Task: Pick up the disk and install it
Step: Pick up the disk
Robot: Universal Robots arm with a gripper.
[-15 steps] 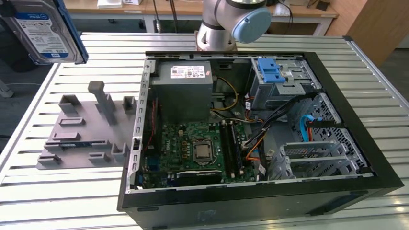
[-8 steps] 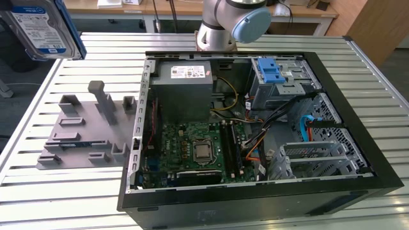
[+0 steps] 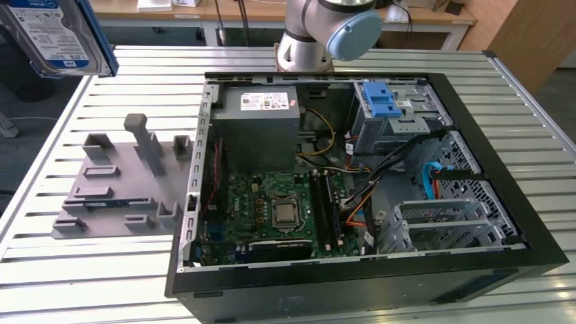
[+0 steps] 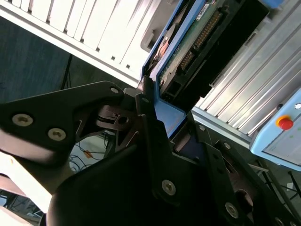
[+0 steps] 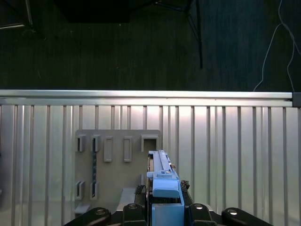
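One silver disk, blue-framed, held aloft

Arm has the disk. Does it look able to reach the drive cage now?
Likely yes: the end effector grips the disk, the case lies open upward, and nothing seems to cover the drive cage.

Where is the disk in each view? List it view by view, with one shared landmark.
Exterior view: the disk, held high at the exterior view's left.
Second wrist view: the disk clamped in the gripper.
First wrist view: the disk edge-on before the grey fixture plate.
Shared landmark: the slatted table.
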